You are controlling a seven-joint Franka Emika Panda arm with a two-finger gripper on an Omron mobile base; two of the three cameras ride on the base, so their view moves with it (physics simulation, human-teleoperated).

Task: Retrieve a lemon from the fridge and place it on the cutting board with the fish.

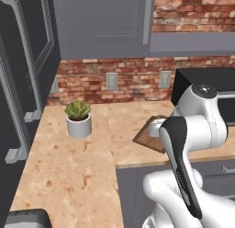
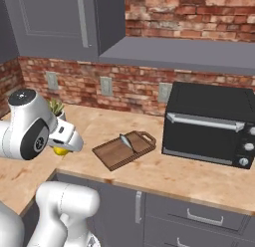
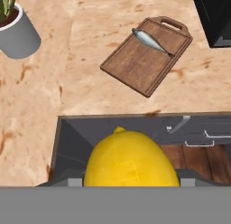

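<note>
The end effector [image 3: 131, 180] was clamped on the lemon [image 3: 131, 160], its jaws partly apart with the fruit filling the gap between them. In the hand view the lemon sat large and bright yellow at the bottom centre, its small nub pointing up the picture, and the finger tips flanked it as grey blocks at either side. In the right base view the same lemon [image 2: 60, 151] peeked out as a small yellow spot under the white wrist, above the near part of the desk [image 2: 149, 171].

Beyond the lemon, the hand view looked down on the desk edge and the dark cabinet fronts beneath it. Further out lay the wooden cutting board [image 3: 146, 56], flat on the desk with its handle toward the black countertop oven [image 3: 214, 17]. The fish [image 3: 151, 41] lay across the board near the handle end. A potted succulent [image 3: 13, 26] stood well apart from the board.

The left base view showed the fridge [image 1: 20, 98] with its pale handles at the far left, just beside the desk end. There the arm hid most of the cutting board, leaving one corner. The right base view showed the oven whole, with the board and fish in front of it to the left.
</note>
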